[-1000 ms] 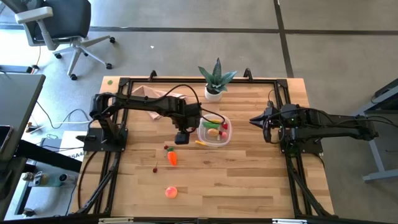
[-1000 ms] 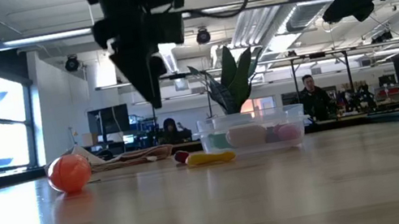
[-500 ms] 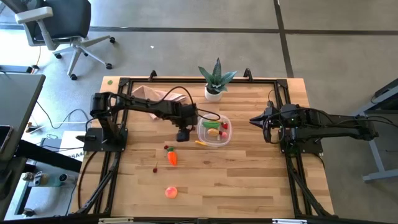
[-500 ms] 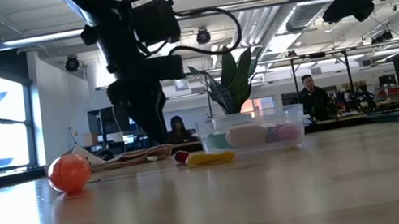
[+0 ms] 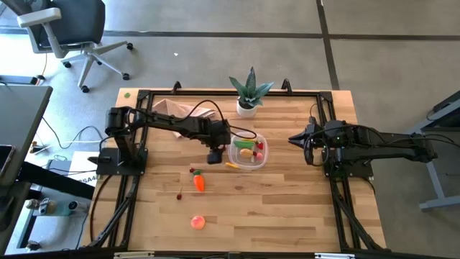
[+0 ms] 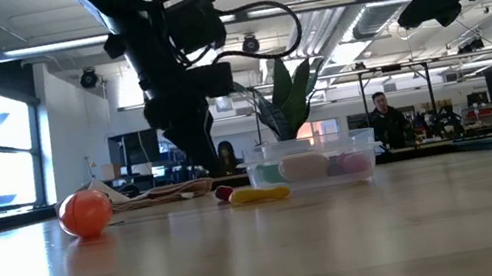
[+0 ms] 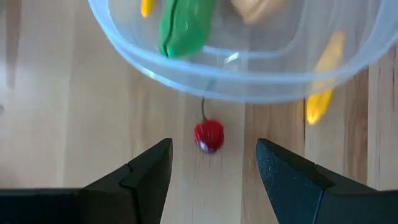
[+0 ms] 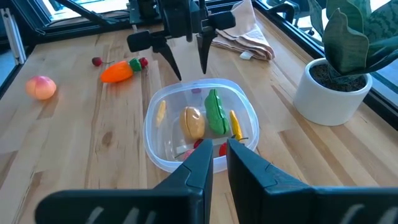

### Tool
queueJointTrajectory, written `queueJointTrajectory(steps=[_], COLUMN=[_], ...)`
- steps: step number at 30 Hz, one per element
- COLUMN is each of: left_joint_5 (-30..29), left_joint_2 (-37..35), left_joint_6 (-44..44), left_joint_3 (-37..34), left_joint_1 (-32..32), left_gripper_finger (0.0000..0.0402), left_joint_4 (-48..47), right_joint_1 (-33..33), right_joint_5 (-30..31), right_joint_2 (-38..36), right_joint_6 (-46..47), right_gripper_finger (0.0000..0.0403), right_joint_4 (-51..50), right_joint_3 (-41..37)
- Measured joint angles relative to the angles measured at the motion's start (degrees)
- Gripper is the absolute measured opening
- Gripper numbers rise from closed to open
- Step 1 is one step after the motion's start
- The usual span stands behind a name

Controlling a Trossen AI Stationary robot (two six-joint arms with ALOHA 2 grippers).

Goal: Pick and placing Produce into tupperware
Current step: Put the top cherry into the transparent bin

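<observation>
Left claw (image 7: 211, 163) hangs open and empty, straddling a small red cherry (image 7: 208, 135) just outside the tupperware (image 7: 261, 74), so I judge I'm lining up that pick. Right claw (image 8: 215, 149) waits nearly closed, holding nothing, off to the right of the tupperware. Carrot (image 5: 199, 183) and peach (image 5: 197, 222) lie farther off on the worktop (image 5: 287, 201).

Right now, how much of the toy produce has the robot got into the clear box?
Partly done. The clear shallow plastic container holds a green pod and several smaller pieces. The left gripper, open, hovers over a small red cherry beside it. An orange carrot, a pink-orange peach and a yellow strip lie outside. The right gripper waits aside.
</observation>
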Motion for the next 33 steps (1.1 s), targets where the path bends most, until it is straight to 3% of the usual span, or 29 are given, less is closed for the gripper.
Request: queueJointTrajectory(steps=[33], left_joint_5=[-2.76], left_joint_2=[5.31], left_joint_6=[-0.71], left_joint_3=[0.04], left_joint_1=[0.04], left_gripper_finger=[0.0223], left_joint_4=[3.33], right_joint_1=[-0.02], right_joint_5=[-0.01], right_joint_2=[0.00], right_joint_6=[0.00], right_gripper_finger=[0.0035], right_joint_4=[-0.02], right_joint_3=[0.00])
